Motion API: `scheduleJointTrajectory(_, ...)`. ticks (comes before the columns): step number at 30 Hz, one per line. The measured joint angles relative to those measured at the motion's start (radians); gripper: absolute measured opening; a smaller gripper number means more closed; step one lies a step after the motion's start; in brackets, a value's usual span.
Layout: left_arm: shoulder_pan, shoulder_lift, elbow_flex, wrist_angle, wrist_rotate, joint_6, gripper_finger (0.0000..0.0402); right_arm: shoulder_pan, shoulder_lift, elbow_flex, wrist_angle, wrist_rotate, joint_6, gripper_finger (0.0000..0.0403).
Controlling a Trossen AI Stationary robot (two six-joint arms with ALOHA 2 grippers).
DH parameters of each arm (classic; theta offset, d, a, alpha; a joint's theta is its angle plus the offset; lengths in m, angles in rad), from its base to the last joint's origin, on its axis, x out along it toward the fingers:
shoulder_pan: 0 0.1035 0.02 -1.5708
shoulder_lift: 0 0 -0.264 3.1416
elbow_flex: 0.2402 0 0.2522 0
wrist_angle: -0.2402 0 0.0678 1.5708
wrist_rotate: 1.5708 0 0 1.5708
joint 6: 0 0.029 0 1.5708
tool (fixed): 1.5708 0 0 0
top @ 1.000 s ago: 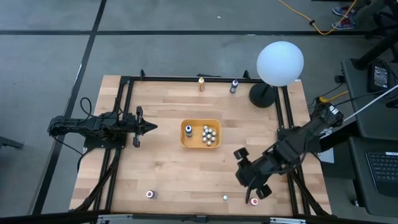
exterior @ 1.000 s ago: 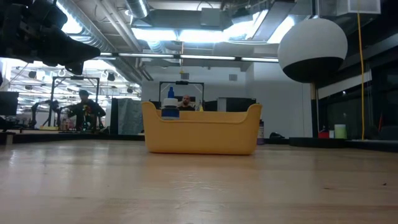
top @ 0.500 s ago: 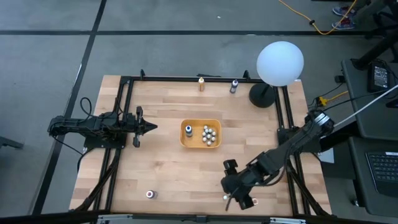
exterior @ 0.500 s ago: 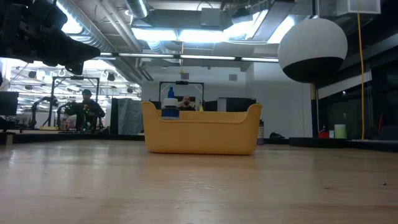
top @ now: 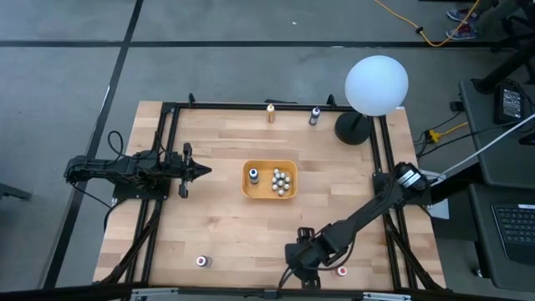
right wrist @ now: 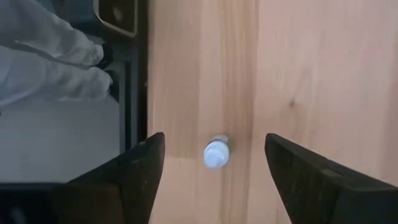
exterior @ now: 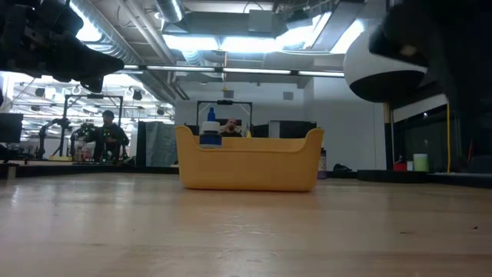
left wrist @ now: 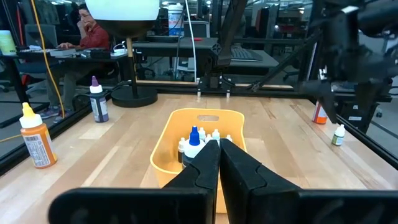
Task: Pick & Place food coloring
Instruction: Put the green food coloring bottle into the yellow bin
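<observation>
High view: the yellow tray [top: 269, 179] sits mid-desk [top: 226, 226] and holds a cluster of white bottles [top: 282, 181] plus one blue-capped bottle [top: 253, 175]. The left pincer [top: 203, 170] rests to the tray's left, clenched on nothing, pointing at it. The right arm reaches to the desk's near edge, well below the tray; its pincer [top: 298, 266] hangs there, covering the spot beneath. A red-capped bottle [top: 342, 270] stands just beside it, another bottle [top: 201, 262] lies further along that edge, and an orange bottle [top: 271, 113] and a dark one [top: 314, 116] stand at the far edge beyond the tray, near the globe lamp [top: 376, 84].

Low view: the tray [exterior: 249, 160] stands centred, with the blue-capped bottle [exterior: 211, 131] showing above its rim.

Left wrist view: closed fingers [left wrist: 202, 171] point at the tray [left wrist: 200, 122] with bottles [left wrist: 194, 140] inside.

Right wrist view: the fingers [right wrist: 138, 174] are spread wide, released, and a small white bottle [right wrist: 216, 154] lies on the desk between them, touching neither.
</observation>
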Motion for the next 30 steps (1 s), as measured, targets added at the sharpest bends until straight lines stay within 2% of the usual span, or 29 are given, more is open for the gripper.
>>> scheduleJointTrajectory(11, 0.0, 0.0, 0.0, 0.0, 0.0, 0.0, 0.0009, 0.02, 0.052, 0.0, -0.034, -0.016, 0.137, 0.0274)
scheduleJointTrajectory(16, 0.0, 0.0, 0.0, 0.0, 0.0, 0.0, 0.001, 0.022, 0.077, 0.0, -0.048, -0.058, 0.149, 0.0274)
scheduleJointTrajectory(30, 0.0, 0.0, 0.0, 0.0, 0.0, 0.0, 0.0011, 0.012, 0.11, 0.0, -0.034, -0.033, 0.153, 0.0274)
